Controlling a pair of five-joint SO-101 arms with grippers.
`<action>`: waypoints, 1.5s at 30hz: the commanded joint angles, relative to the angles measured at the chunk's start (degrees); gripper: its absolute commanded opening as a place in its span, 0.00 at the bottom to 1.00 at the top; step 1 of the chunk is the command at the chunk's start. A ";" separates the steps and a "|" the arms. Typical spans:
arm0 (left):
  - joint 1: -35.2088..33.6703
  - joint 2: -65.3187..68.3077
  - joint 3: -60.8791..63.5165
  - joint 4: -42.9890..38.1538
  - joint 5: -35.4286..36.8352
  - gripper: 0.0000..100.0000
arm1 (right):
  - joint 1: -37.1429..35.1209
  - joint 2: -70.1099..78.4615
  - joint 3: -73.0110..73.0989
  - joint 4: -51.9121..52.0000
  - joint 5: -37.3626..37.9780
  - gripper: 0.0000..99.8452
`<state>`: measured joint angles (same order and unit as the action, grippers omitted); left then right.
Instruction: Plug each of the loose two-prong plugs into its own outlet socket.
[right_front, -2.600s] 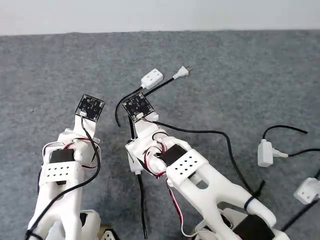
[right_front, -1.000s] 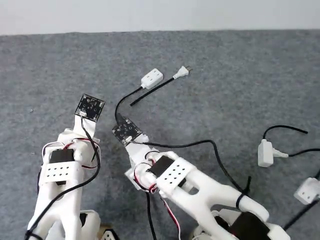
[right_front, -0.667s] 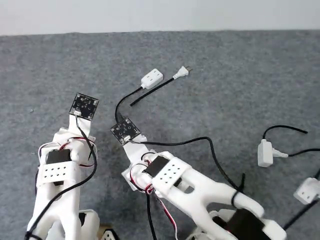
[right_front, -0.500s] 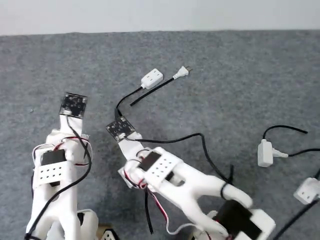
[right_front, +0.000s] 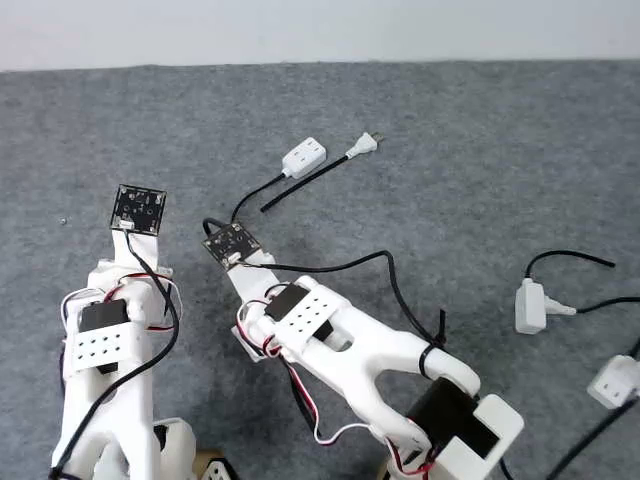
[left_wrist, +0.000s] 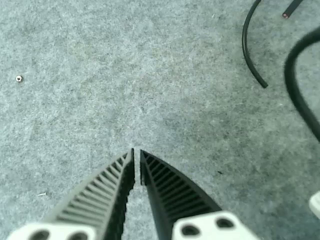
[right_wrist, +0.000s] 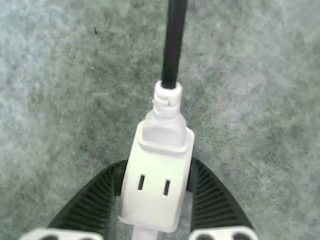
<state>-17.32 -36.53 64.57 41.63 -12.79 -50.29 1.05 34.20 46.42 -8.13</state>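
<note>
While the right gripper (right_wrist: 157, 167) pinches one white two-slot outlet socket (right_wrist: 157, 187) between its jaws, one black cord (right_wrist: 172, 45) running straight ahead of them, left gripper (left_wrist: 136, 151) jaws pressed together, one second socket (right_front: 304, 157) well ahead of both, one loose two-prong plug (right_front: 362, 146) just beside it, two white cord blocks (right_front: 529, 305) well apart, off the right jaws' outer side.

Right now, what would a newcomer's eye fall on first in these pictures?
The right claw, clamped on a white socket with its two slots facing the camera and a black cord running off its far end. Next, the left claw, shut on nothing above the grey carpet. Toward the carpet's far edge, a second socket and a two-prong plug lie close together, not joined.
</note>
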 joint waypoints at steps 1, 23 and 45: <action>-0.44 -1.23 -2.59 -1.32 0.70 0.02 | 2.59 -1.19 -3.25 2.51 0.88 0.01; 0.70 16.88 -14.81 2.46 0.97 0.02 | 45.49 -29.41 -2.81 24.84 8.44 0.01; 0.97 20.22 -17.01 4.40 0.70 0.02 | 94.02 -29.67 13.80 5.67 26.90 0.01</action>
<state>-16.79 -16.31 49.80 45.67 -12.44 39.47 -26.20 48.00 55.74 16.57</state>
